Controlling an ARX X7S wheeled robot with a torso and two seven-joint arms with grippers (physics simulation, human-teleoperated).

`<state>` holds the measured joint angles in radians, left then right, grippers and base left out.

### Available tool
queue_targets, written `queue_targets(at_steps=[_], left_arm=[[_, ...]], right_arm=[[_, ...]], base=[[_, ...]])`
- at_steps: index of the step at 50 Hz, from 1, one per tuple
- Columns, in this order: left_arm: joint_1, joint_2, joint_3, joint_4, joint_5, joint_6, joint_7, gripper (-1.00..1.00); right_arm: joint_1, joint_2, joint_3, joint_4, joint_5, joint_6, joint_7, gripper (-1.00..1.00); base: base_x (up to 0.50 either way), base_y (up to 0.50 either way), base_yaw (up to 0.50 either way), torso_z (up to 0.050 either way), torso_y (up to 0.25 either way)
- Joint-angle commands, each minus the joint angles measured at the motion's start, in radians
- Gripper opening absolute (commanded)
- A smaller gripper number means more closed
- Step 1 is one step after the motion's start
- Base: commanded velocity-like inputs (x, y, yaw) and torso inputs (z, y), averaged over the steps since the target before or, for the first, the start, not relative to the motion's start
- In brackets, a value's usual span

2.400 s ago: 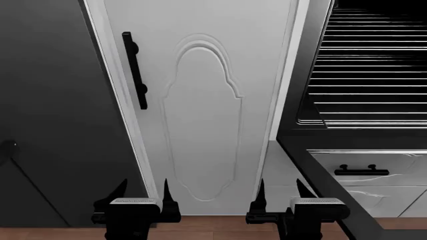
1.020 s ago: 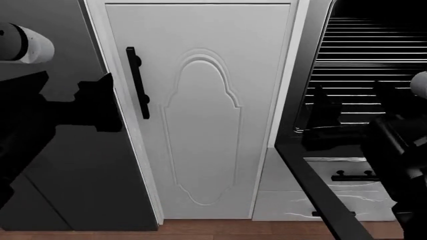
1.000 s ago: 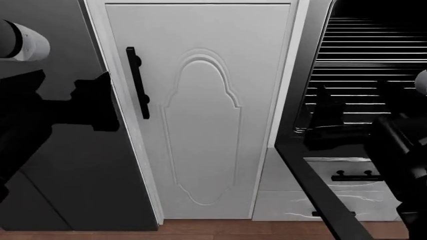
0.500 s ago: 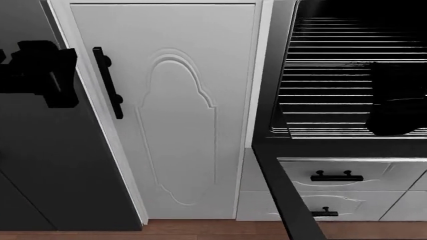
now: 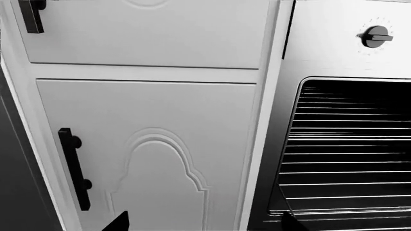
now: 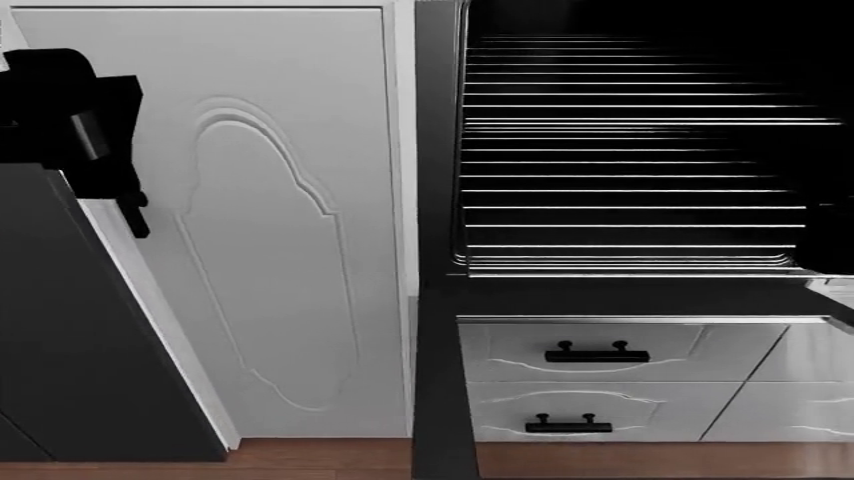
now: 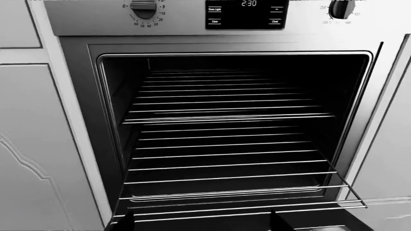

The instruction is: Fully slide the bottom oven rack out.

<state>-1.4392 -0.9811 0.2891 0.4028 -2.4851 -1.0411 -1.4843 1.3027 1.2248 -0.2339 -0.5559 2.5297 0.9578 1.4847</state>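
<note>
The black oven (image 7: 231, 120) stands open, with two silver wire racks inside. The bottom oven rack (image 7: 237, 209) lies low, and its doubled front bar sticks a little past the opening. The second rack (image 7: 224, 117) sits above it. My right gripper (image 7: 200, 224) is open and empty, its tips well back from the bottom rack's front bar and apart from it. My left gripper (image 5: 204, 224) is open and empty, facing the white cabinet door beside the oven. In the head view the bottom rack's front bar (image 6: 627, 266) shows in the oven mouth, and my left arm (image 6: 74, 110) is at the upper left.
A white panelled cabinet door (image 6: 267, 250) with a black handle (image 5: 74, 175) stands left of the oven. White drawers with black handles (image 6: 597, 353) are below the oven. The black door frame (image 6: 441, 400) juts forward. A dark panel (image 6: 80, 350) is at the far left.
The head view has swung right, so the oven now fills its right half. Both arms rose from the bottom of the view. The right arm has left the head view almost fully.
</note>
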Motion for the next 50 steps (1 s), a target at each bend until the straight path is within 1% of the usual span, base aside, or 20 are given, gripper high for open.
queue_targets(at_steps=[1, 8, 17, 31, 50], left_arm=[[-0.009, 0.000, 0.024, 0.003, 0.013, 0.019, 0.022, 1.00], [0.003, -0.007, 0.023, 0.002, 0.023, 0.023, 0.044, 1.00], [-0.007, -0.018, 0.041, 0.004, 0.013, 0.035, 0.041, 1.00], [0.025, -0.030, 0.046, 0.025, 0.026, 0.061, 0.058, 1.00], [0.015, -0.045, 0.061, 0.029, 0.031, 0.072, 0.072, 1.00]], right_arm=[[-0.040, 0.044, 0.003, -0.011, -0.012, -0.029, -0.037, 1.00], [-0.036, 0.045, -0.007, -0.012, -0.016, -0.031, -0.041, 1.00], [-0.095, 0.061, 0.016, -0.034, -0.041, -0.052, -0.074, 1.00], [-0.142, 0.086, 0.039, -0.054, -0.053, -0.074, -0.102, 1.00], [-0.122, 0.080, 0.019, -0.057, -0.050, -0.078, -0.097, 1.00]], base=[[0.00, -0.50, 0.00, 0.000, 0.000], [0.00, -0.50, 0.00, 0.000, 0.000], [0.00, -0.50, 0.00, 0.000, 0.000], [0.00, -0.50, 0.00, 0.000, 0.000], [0.00, -0.50, 0.00, 0.000, 0.000]])
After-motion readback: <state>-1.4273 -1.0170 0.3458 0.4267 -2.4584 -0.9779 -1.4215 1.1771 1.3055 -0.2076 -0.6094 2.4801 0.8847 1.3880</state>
